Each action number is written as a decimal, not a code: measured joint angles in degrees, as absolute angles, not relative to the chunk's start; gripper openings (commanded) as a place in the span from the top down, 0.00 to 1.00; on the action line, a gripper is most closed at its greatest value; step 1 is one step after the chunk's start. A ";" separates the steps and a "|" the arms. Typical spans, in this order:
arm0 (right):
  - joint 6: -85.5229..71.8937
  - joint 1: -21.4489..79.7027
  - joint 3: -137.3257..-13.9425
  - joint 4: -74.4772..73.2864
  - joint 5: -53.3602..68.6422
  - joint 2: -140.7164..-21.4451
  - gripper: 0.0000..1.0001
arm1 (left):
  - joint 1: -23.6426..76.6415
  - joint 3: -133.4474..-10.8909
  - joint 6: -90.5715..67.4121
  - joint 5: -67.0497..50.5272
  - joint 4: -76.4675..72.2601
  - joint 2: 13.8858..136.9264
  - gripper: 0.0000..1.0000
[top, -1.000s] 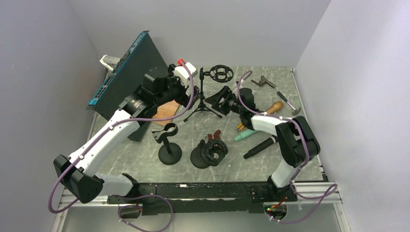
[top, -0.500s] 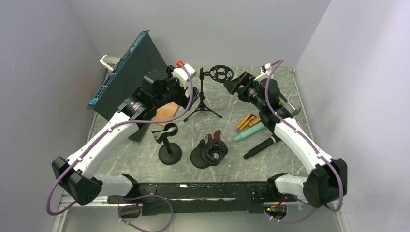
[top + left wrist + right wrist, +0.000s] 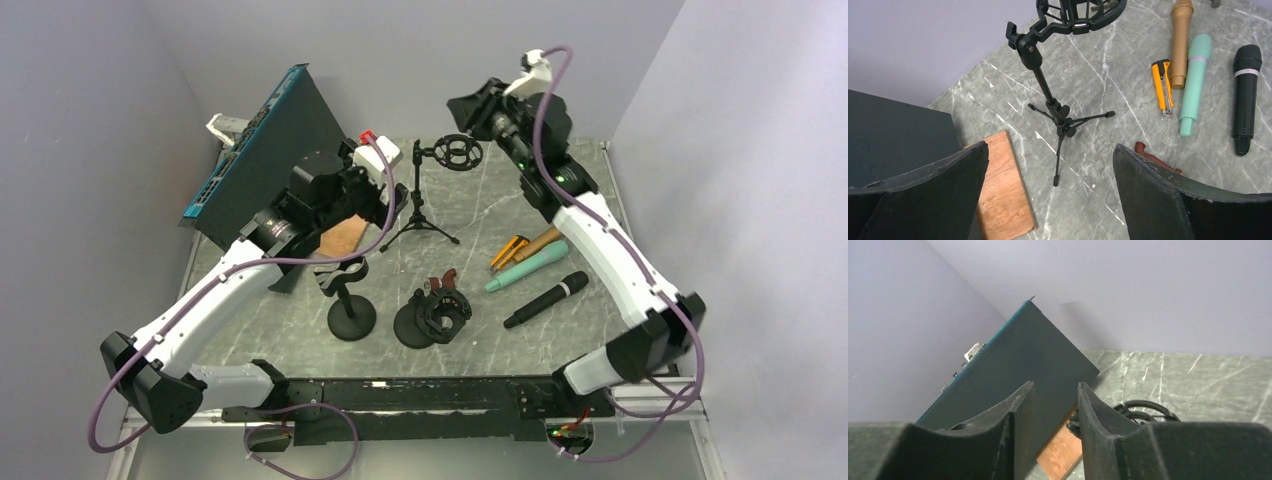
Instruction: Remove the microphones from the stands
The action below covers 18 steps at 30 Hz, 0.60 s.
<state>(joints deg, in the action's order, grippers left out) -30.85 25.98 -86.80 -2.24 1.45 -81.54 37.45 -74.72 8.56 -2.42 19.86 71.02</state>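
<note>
The tripod stand point(image 3: 418, 203) is the landmark. Its shock mount point(image 3: 458, 152) at the top holds nothing. No mic sits on any stand that I can see, so the removal looks done.

Three mics lie flat on the table to the right of the tripod, near one another and well apart from its legs:
- a gold mic point(image 3: 1180, 45)
- a teal mic point(image 3: 1193, 85)
- a black mic point(image 3: 1245, 95), the one lying farthest from the tripod

I cannot tell which of them is the task's.

There are three stands. One is the tripod, and two round-base stands sit in front of it. One of those is a clip stand point(image 3: 350, 298). The other is a ring stand point(image 3: 432, 318) with a dark ring fitting. One yellow cutter point(image 3: 1162, 87) lies just beside the gold mic.

A mic of this kind is likely rigid, smooth and fairly dense for its size. Its round barrel will probably roll or slip under a glancing pinch. The best hold is across the mid-body, square to the barrel and away from the grille head, which is likely the delicate end. The tripod looks light and could tip if bumped.

The left gripper point(image 3: 1050, 150) hangs above and to the left of the tripod, spread wide and empty. The right gripper point(image 3: 1055, 386) is raised above and behind the shock mount. Only a narrow gap separates its jaws, and nothing is between them.
</note>
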 measured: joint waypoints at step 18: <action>-21.80 35.66 -100.79 -12.58 -10.94 -104.18 0.62 | 38.09 -73.45 10.44 2.94 17.89 69.08 0.03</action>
